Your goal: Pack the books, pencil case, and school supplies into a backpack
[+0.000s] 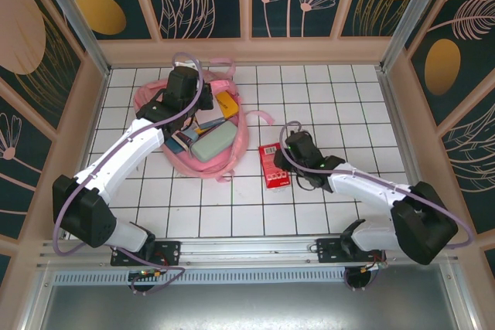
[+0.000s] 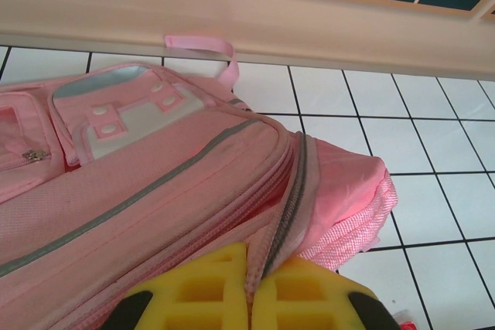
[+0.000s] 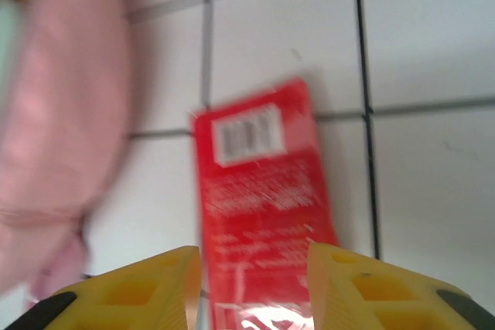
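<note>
**Packed, as far as visible.** The pink backpack lay open on the far left of the tiled table. The mint pencil case rested in its mouth. A yellow book showed at the far edge of the opening. Several darker items sat beside these, partly under the left arm.

**Left to pack.** One flat red packet lay on the tiles just right of the backpack, outside it. Judged from this, the task was well advanced, with this packet and the closing of the bag outstanding.

**Left gripper.** Its fingers were pressed together, pinching the backpack's zipper edge.

**Right gripper.** It hung low over the red packet, fingers spread to either side of it. Contact could not be told.

**Obscured.**
- The left arm covered much of the bag's opening, so the navy books, stapler, pad and teal square could not be picked out.
- The right wrist view was blurred and the packet's print was unreadable.
- The packet's near end was cut off.
</note>
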